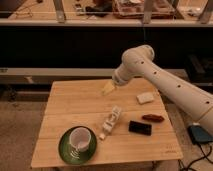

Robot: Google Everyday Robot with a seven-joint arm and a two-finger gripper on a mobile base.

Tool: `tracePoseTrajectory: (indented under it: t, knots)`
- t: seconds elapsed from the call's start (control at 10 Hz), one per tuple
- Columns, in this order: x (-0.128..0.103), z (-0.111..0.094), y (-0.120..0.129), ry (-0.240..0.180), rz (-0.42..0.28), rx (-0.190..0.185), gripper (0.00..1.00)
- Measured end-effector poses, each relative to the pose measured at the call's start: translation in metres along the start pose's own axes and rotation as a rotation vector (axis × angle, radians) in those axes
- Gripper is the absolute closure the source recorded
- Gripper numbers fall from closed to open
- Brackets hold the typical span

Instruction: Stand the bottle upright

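Observation:
The bottle [112,120] is slim and cream-white. It lies on its side near the middle of the wooden table [65,107], with one end pointing toward the front left. My gripper [108,88] hangs at the end of the white arm [150,70], above the table's back middle. It is behind the bottle and apart from it.
A white cup [80,138] stands on a green plate [65,150] at the front left. A black rectangle [140,127] lies right of the bottle, with a reddish-brown item [152,118] beyond it and a white block [145,97] at the back right. A blue object [200,134] lies on the floor to the right.

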Motion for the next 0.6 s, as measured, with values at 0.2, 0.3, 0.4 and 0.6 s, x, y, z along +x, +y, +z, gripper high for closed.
tracePoseTrajectory:
  t: [0.2,0.3,0.4,0.6]
  knots:
    - [-0.002,0.000,0.000,-0.005,0.009,-0.001,0.20]
    - [-0.004,-0.001,-0.003,-0.014,0.035,-0.002,0.20]
    - [-0.007,0.000,-0.008,-0.025,0.063,-0.004,0.20]
    - [-0.012,-0.002,-0.025,-0.043,0.159,-0.012,0.20]
